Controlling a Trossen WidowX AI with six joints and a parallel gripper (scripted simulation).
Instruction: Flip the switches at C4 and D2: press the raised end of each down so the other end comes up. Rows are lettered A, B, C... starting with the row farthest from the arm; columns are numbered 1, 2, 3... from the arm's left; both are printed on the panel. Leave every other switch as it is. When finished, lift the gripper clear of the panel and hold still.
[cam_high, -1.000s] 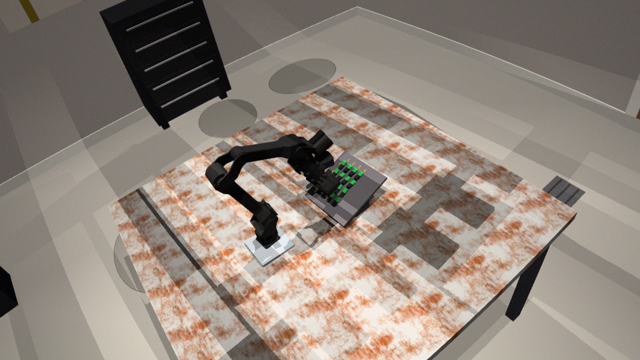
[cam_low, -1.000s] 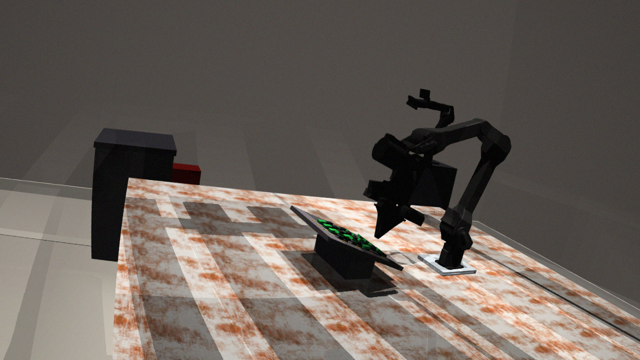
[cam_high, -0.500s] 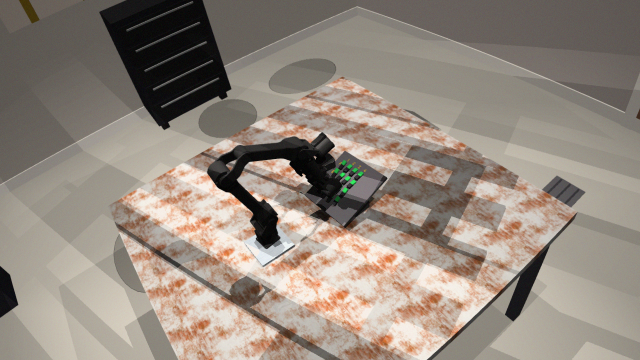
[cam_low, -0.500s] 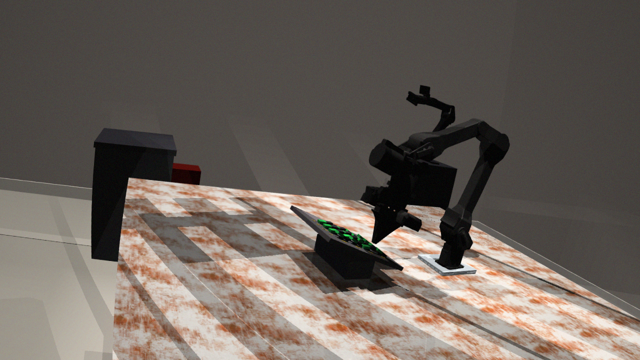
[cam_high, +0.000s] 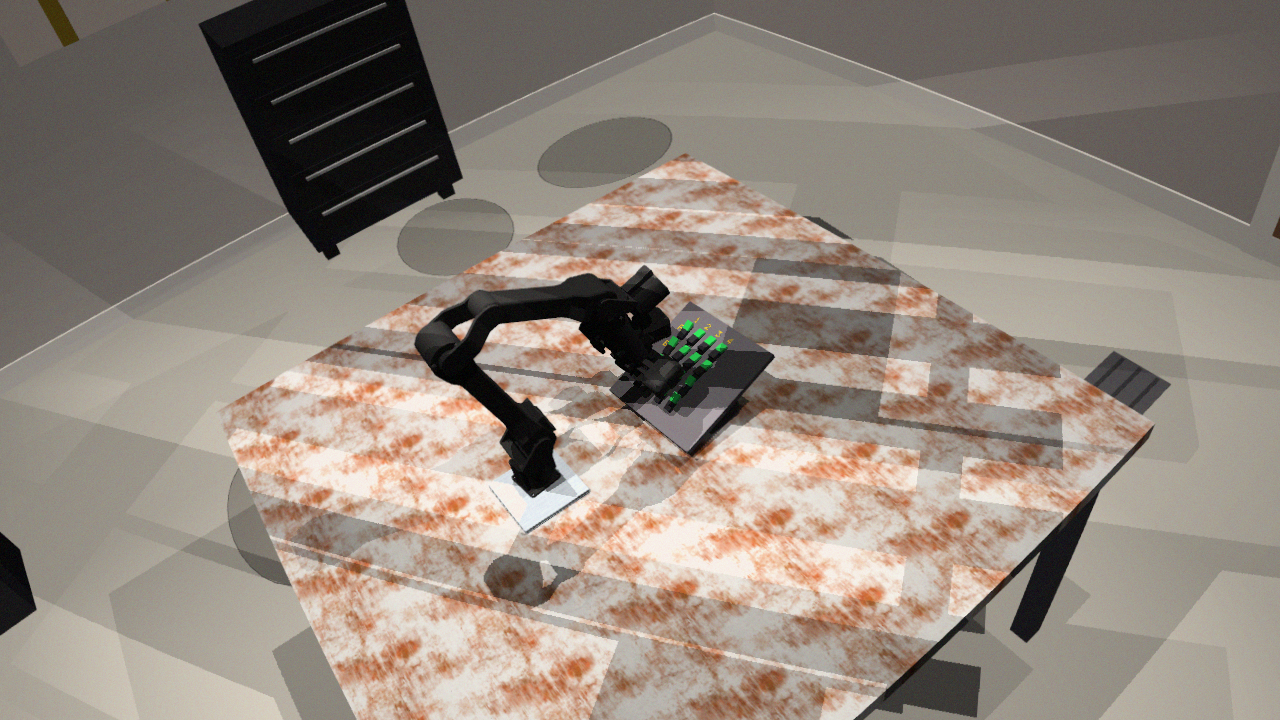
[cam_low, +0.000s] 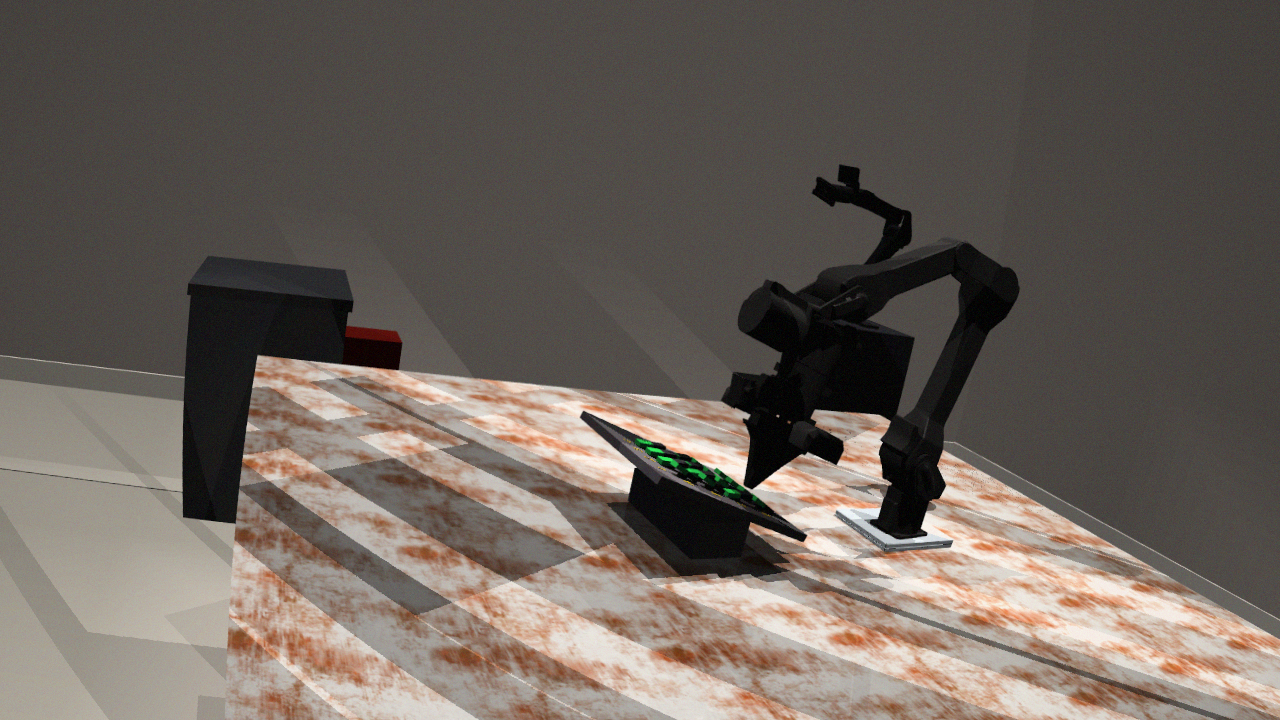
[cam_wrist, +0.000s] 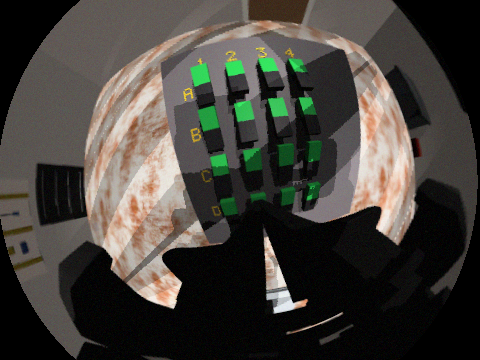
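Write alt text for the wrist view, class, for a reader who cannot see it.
A tilted grey panel carries a four-by-four grid of green-and-black switches, rows lettered A to D and columns numbered 1 to 4. The gripper, jaws shut and empty, points at the bottom row near column 2. A rust-mottled table lies beneath.

Top looks down, exterior sideways, wrist closest; all share the panel (cam_high: 716, 380).
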